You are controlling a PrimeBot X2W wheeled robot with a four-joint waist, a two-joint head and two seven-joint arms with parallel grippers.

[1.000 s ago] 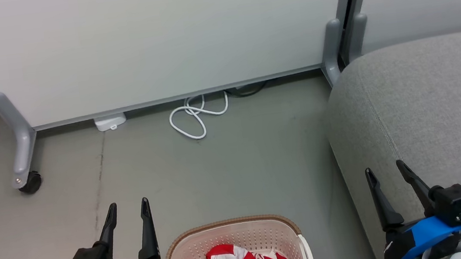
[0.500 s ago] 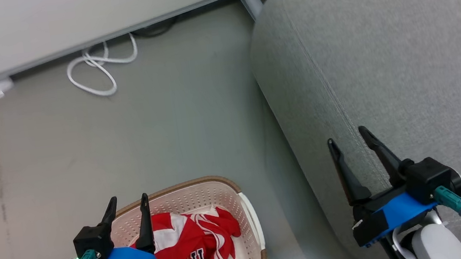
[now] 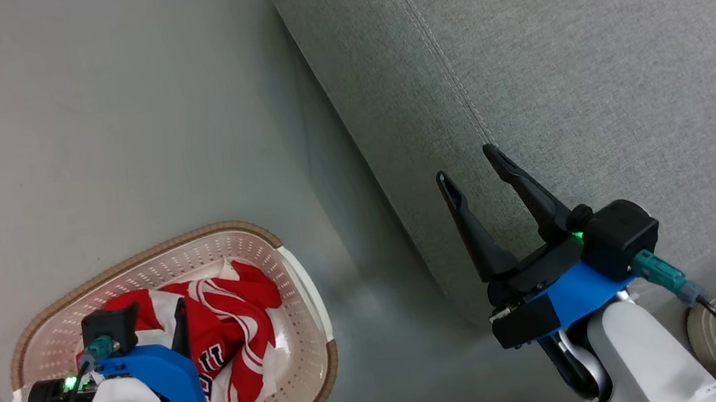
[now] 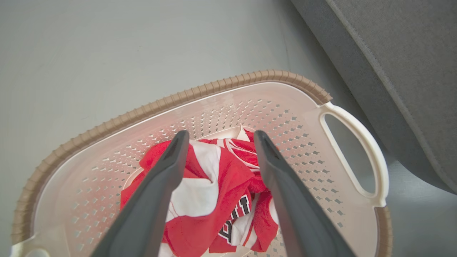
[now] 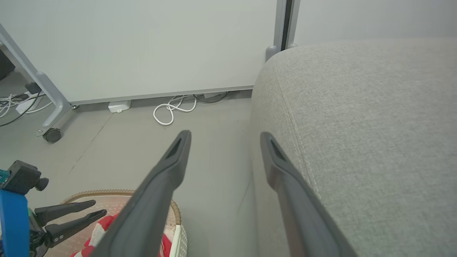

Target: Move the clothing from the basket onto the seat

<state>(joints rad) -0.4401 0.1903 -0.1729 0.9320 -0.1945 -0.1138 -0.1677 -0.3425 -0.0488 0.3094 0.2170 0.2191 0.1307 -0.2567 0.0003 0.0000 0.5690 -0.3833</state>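
Left gripper [image 4: 220,135] hangs spread wide, empty, over crumpled red-and-white fabric clothing [image 4: 200,192] inside perforated cream plastic basket [image 4: 285,117] beside grey woven seat [image 3: 587,63]. Right gripper [image 3: 466,164] likewise spread, empty. Risk: shallow pinch slips; deep reach catches basket holes, dragging it.

Red-and-white striped clothing [image 4: 221,175], cream perforated basket [image 4: 228,107]

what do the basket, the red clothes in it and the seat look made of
The basket: smooth, slightly glossy cream-white moulded plastic, with punched holes; its ribbed brown rim band may be rubbery plastic.
The clothing: thin soft red-and-white fabric, crumpled in loose folds, probably a synthetic jersey.
The seat: matte grey woven upholstery cloth, with visible weave and a stitched seam.
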